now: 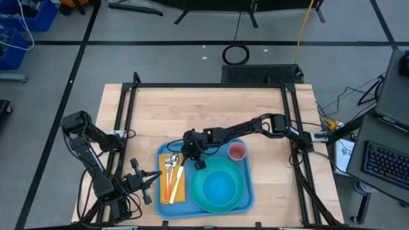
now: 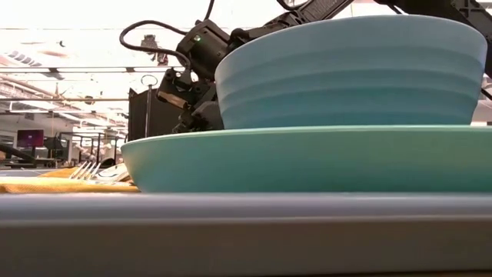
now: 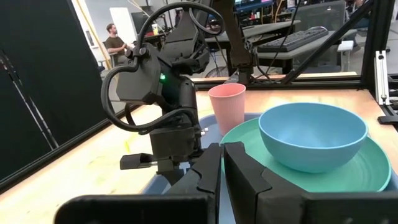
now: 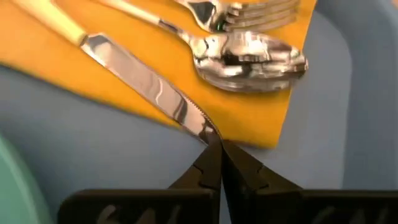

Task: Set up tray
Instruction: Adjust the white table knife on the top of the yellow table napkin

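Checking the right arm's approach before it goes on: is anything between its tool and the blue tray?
Nothing visible. The right tool is shut, tips at the steel knife's blade tip, directly over the large flat blue plastic tray beside the yellow napkin.

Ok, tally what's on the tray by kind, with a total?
Plate: 1
Bowl: 1
Cup: 1
Napkin: 1
Knife: 1
Spoon: 1
Fork: 1
Total: 7

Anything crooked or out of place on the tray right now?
Only the knife: it lies slanted on the yellow napkin, its tip past the napkin's edge over the blue tray, at the right gripper's shut fingers.
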